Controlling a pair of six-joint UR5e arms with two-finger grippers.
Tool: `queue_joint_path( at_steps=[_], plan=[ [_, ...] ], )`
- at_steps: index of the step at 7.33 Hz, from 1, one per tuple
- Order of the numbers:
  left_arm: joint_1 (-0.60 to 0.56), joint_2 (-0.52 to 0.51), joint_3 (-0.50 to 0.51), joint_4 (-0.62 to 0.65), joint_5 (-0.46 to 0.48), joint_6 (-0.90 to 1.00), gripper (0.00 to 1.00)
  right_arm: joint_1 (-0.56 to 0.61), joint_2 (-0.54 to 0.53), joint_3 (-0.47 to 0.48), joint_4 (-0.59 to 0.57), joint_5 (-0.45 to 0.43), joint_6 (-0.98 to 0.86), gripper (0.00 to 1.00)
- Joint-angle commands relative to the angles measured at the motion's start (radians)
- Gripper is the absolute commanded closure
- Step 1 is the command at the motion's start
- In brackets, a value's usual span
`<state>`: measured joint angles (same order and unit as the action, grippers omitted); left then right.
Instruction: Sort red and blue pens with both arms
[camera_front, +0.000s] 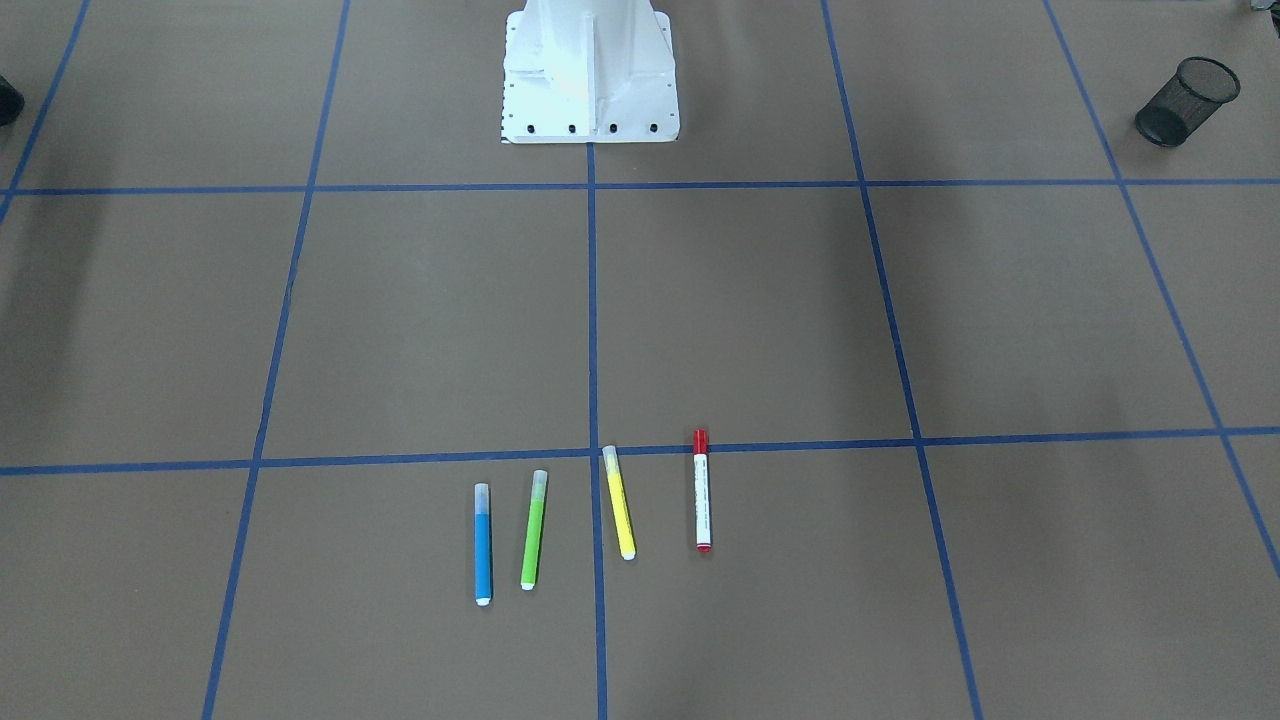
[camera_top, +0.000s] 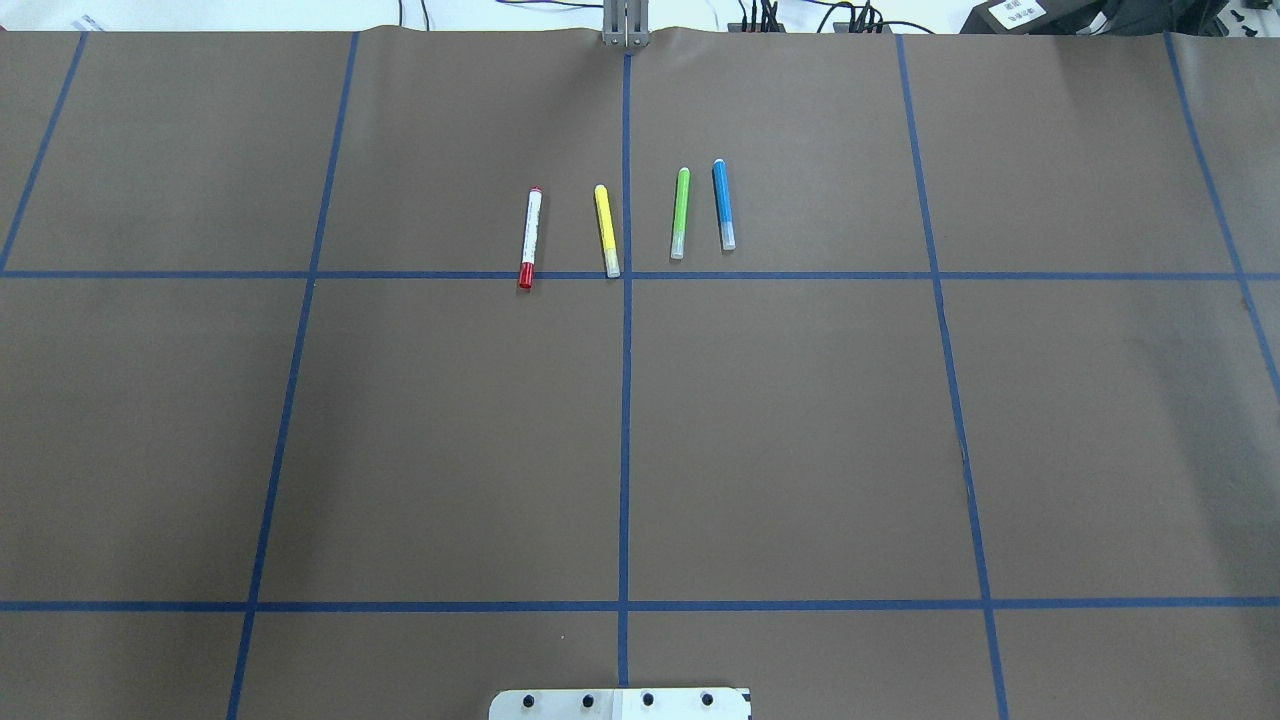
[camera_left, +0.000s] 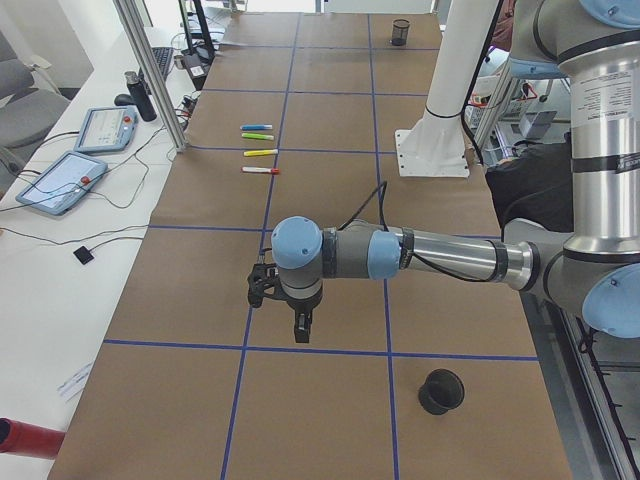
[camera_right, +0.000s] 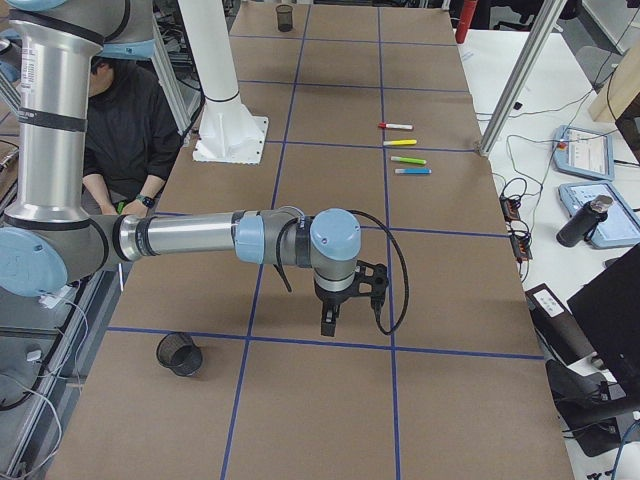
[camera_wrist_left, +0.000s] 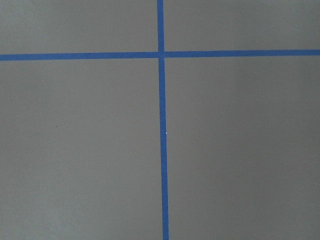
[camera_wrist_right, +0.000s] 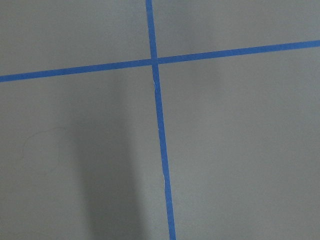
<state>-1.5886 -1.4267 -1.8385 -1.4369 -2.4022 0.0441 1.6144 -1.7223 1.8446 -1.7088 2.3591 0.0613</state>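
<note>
Left end effector (camera_left: 300, 333), right end effector (camera_right: 328, 324), state untellable; red pen (camera_front: 702, 492), blue pen (camera_front: 483, 545) distant.

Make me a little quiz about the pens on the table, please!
1. True or false: the blue pen lies at one end of the row.
2. Which one lies right beside the red pen? A. yellow pen B. green pen C. blue pen
3. Fill in: the red pen's cap rests on a ___ tape line.
Key: 1 true; 2 A; 3 blue.
</note>
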Motion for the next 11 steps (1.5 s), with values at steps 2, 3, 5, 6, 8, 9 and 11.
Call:
queue_joint_path(
  at_steps=[2, 3, 5, 6, 8, 9, 11],
  plan=[
    [-0.005, -0.003, -0.002, 0.001, 0.000, -0.003, 0.00, -0.001, 0.001, 0.005, 0.000, 0.000, -0.001, 0.00],
    [-0.005, -0.004, -0.002, 0.001, 0.000, -0.003, 0.00, -0.001, 0.003, 0.005, 0.000, -0.001, 0.000, 0.00],
    [-0.005, -0.014, -0.005, 0.001, 0.000, -0.003, 0.00, -0.001, 0.003, 0.002, 0.000, -0.004, 0.003, 0.00],
    [-0.005, -0.018, -0.010, 0.000, 0.000, -0.003, 0.00, -0.001, 0.013, -0.001, -0.003, -0.004, 0.005, 0.00],
    [-0.005, -0.070, -0.016, -0.003, 0.000, -0.004, 0.00, -0.002, 0.047, 0.002, -0.012, -0.003, 0.008, 0.00],
    [-0.002, -0.107, -0.019, -0.007, 0.000, -0.003, 0.00, -0.017, 0.070, -0.004, -0.012, -0.003, 0.009, 0.00],
    [0.009, -0.135, -0.015, -0.107, -0.011, -0.003, 0.00, -0.075, 0.139, -0.013, -0.037, -0.006, 0.011, 0.00]
  ],
)
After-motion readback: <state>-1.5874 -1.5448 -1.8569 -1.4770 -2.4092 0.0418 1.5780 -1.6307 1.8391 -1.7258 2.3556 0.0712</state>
